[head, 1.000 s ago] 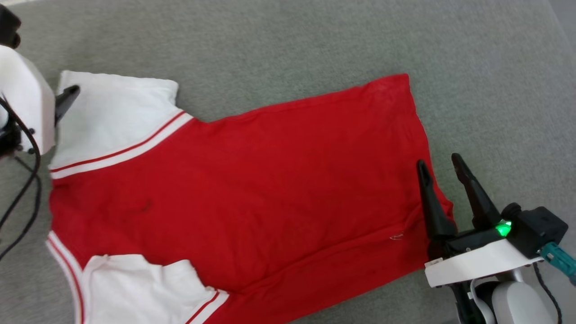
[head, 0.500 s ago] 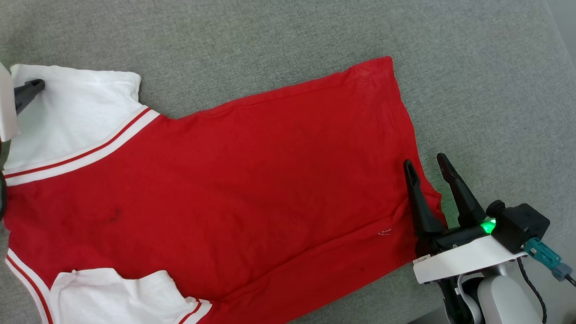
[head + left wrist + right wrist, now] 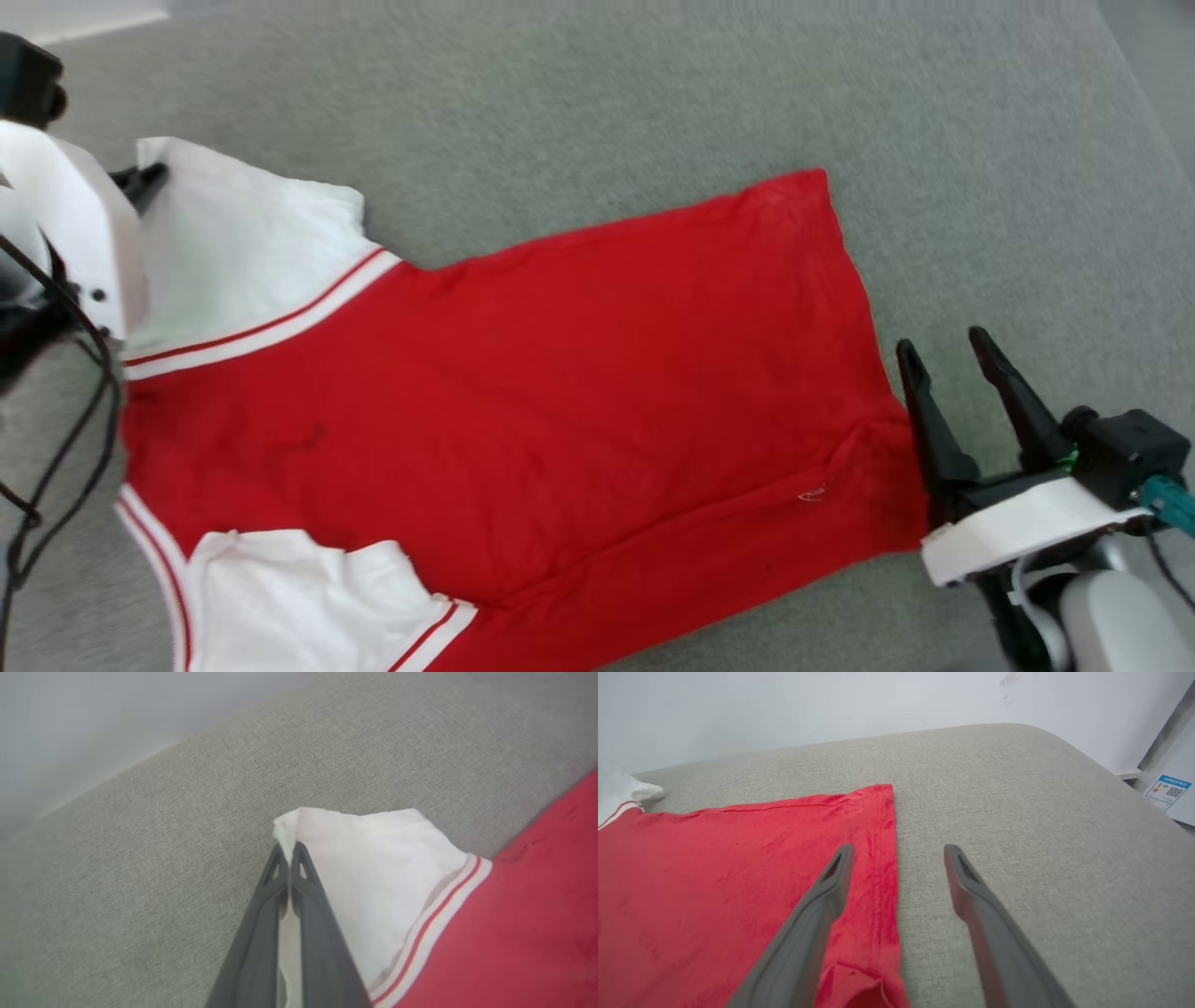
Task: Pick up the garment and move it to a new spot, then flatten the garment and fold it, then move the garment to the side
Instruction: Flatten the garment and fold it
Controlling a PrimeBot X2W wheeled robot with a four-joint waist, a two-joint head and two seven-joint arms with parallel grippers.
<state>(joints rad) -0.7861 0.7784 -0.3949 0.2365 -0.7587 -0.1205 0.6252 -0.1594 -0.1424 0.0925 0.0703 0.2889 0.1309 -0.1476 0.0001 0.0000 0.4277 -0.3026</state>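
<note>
**Garment flat on grey cushion, left claw on sleeve corner**

- Garment [image 3: 523, 373]: spread out across the cushion [image 3: 653, 93], red body mostly flat, a few low wrinkles near the hem. Collar end lies toward the robot's left, hem [image 3: 883, 826] toward its right.
- Far sleeve [image 3: 373, 868]: white, with red-and-white striped trim where it meets the red. Its outer corner sits lifted and pinched.
- Near sleeve [image 3: 299, 597]: white, rumpled, lying on the red body at the bottom edge of the head view.
- Left gripper [image 3: 289, 851]: fingers pressed together, white cloth of the far sleeve's corner caught between the tips.
- Right gripper [image 3: 945, 343]: fingers spread wide, holding nothing. It sits at the hem's near corner; one finger over the red edge, the other over bare cushion, the hem line running between them. Whether the finger touches the cloth, can't tell.
- Behind the cushion: white wall [image 3: 784, 700]; a printed label [image 3: 1168, 791] at far right, text too small to read.
</note>
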